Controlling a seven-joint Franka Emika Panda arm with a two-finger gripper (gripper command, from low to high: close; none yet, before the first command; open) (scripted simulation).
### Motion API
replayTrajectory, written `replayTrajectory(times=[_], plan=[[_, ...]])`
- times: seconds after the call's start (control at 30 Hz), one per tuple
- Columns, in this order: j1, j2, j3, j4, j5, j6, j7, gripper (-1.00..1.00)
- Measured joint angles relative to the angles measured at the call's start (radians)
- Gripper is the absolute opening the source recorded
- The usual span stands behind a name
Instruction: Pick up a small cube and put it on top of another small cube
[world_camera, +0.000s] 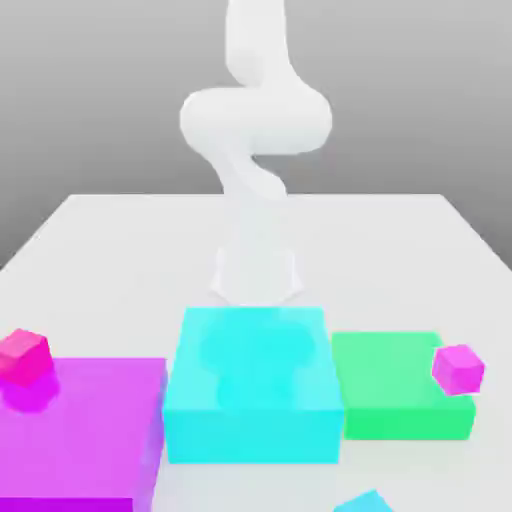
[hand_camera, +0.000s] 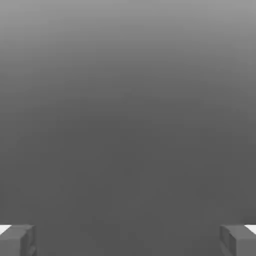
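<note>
The small cube (world_camera: 366, 502) is sky-blue and lies at the very front edge of the exterior view, cut off by the frame. Another small cube (world_camera: 458, 368), violet-magenta, rests at the right end of the large green block (world_camera: 390, 385). The white arm (world_camera: 256, 130) rises behind the blocks, its hand (world_camera: 256, 276) out of view above the frame, far from both cubes. In the hand view my gripper (hand_camera: 128, 241) is open: its grey fingertips (hand_camera: 18, 240) stand wide apart with nothing between them, before a plain grey background.
A large magenta block (world_camera: 80, 430) lies at the exterior view's left with a tiny hot-pink cube (world_camera: 24, 357) on its far left corner. The three big blocks form a row across the front of the white table (world_camera: 120, 250).
</note>
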Motion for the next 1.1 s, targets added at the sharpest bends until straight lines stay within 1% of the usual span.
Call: replayTrajectory(times=[0.57, 0.97, 1.1], plan=[[0.081, 0.623, 0.035, 0.041, -0.005, 0.163, -0.14, 0.0], [0.127, 1.058, 0.063, 0.069, -0.045, 0.276, -0.213, 0.0], [0.138, 1.203, 0.055, 0.094, -0.064, 0.371, -0.209, 0.0]])
